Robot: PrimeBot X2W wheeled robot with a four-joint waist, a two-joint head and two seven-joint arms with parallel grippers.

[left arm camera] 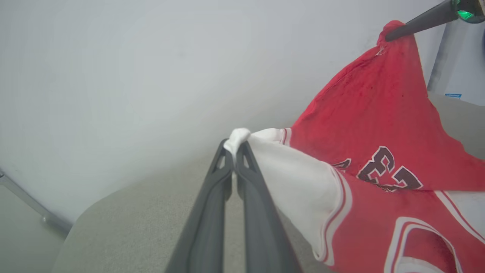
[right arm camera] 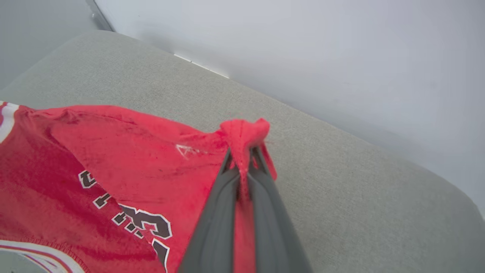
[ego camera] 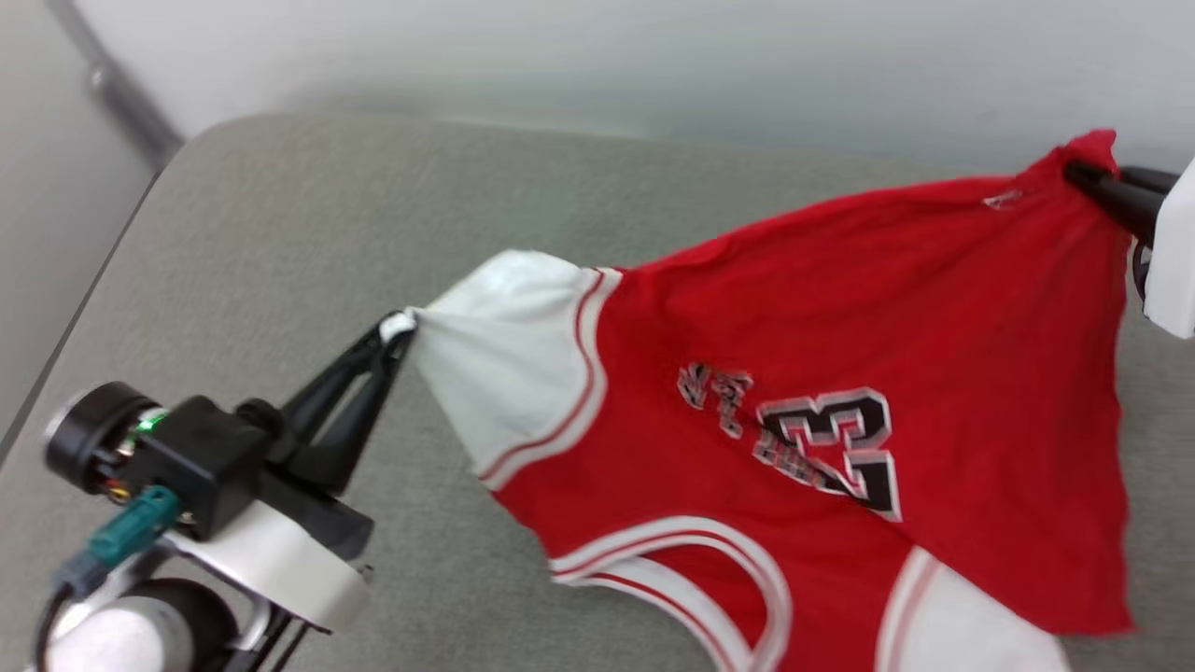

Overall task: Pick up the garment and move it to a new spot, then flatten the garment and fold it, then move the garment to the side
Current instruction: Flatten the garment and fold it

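The garment (ego camera: 822,308), a red jersey with white sleeves and a black 23, hangs stretched above the grey cushioned surface (ego camera: 280,233). My left gripper (ego camera: 400,329) is shut on the tip of a white sleeve (left arm camera: 299,182), seen close up in the left wrist view, where the left gripper (left arm camera: 235,146) pinches a white bunch. My right gripper (ego camera: 1083,173) is shut on a red hem corner at the upper right; the right wrist view shows the right gripper (right arm camera: 244,151) with red cloth (right arm camera: 113,151) bunched over its tips. The jersey's collar end droops toward the bottom of the head view.
The grey cushioned surface (right arm camera: 341,170) runs back to a pale wall (ego camera: 607,56). Its left edge (ego camera: 84,289) drops to a floor with a dark metal bar (ego camera: 121,93). A pale panel (left arm camera: 458,68) stands behind the right arm.
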